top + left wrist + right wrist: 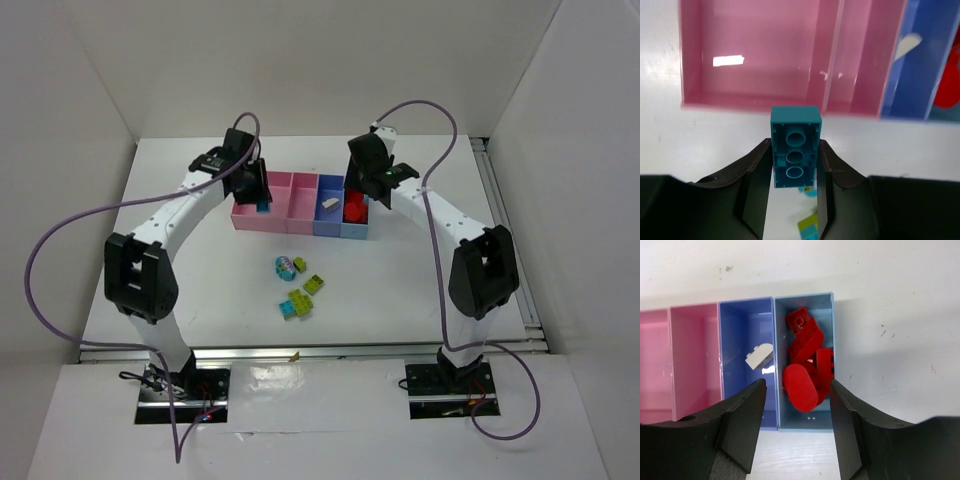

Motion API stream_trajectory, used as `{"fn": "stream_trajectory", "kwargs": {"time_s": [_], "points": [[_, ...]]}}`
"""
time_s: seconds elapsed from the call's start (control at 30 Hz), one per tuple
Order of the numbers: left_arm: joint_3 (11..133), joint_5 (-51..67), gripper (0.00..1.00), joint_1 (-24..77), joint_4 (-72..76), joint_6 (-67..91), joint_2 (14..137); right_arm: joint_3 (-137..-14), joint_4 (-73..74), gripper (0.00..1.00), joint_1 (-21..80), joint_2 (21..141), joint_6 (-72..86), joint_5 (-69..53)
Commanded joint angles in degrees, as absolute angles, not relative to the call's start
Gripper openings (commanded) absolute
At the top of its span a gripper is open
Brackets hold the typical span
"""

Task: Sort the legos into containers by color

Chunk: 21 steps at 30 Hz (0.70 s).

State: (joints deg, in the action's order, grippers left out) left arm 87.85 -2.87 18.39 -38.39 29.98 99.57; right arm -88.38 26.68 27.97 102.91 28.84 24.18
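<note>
My left gripper (796,167) is shut on a teal lego (795,145), gripped by its long sides and hanging just in front of the left pink container (755,55). From above, the teal lego (263,207) sits at the tray's left end under the left gripper (258,198). My right gripper (796,390) stands open and holds nothing above the light blue container (805,296), which holds several red legos (807,360). A beige lego (759,356) lies in the blue container (740,330). The second pink container (692,355) shows nothing inside.
Loose legos lie on the white table in front of the tray (300,224): a cyan rounded piece (285,266), a lime brick (300,265), another lime one (313,284), and a lime and cyan cluster (295,306). White walls enclose the table.
</note>
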Motion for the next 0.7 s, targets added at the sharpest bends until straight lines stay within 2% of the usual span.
{"fn": "stream_trajectory", "kwargs": {"time_s": [0.0,0.13,0.2,0.23,0.27,0.33,0.4,0.43,0.5,0.67], "points": [[95.96,-2.99,0.07,16.88,-40.43,29.0,106.51,-86.23,26.89,0.61,27.33,99.23,27.96,22.34],[105.36,-2.99,0.1,15.04,-40.43,29.0,115.03,-82.02,25.58,0.62,29.69,95.81,24.7,15.48],[110.11,-2.2,0.18,14.51,-41.13,29.0,119.87,-78.95,24.53,0.64,31.72,95.19,21.46,10.58],[111.43,-0.89,0.32,13.98,-41.13,29.0,121.19,-78.14,24.0,0.69,34.25,94.4,20.31,9.16],[112.75,-0.27,0.4,13.97,-42.35,29.0,122.33,-78.13,23.99,0.71,35.76,94.39,19.26,8.01],[114.34,0.53,0.62,13.97,-42.36,29.0,123.05,-77.43,23.99,0.75,39.7,95.61,15.83,5.02],[114.35,0.53,0.76,13.97,-42.36,29.0,123.05,-77.95,23.99,0.75,42.18,96.15,13.46,3.97],[113.82,0.53,0.8,13.97,-42.36,29.0,122.0,-77.96,23.99,0.75,43.93,97.63,12.93,3.0],[113.3,0.01,0.85,13.97,-42.36,28.48,120.68,-79.88,23.38,0.75,45.26,99.22,11.17,0.72],[111.36,-1.4,0.85,12.66,-44.03,28.48,113.32,-85.16,23.9,0.75,48.95,105.98,9.32,-2.89]]}}
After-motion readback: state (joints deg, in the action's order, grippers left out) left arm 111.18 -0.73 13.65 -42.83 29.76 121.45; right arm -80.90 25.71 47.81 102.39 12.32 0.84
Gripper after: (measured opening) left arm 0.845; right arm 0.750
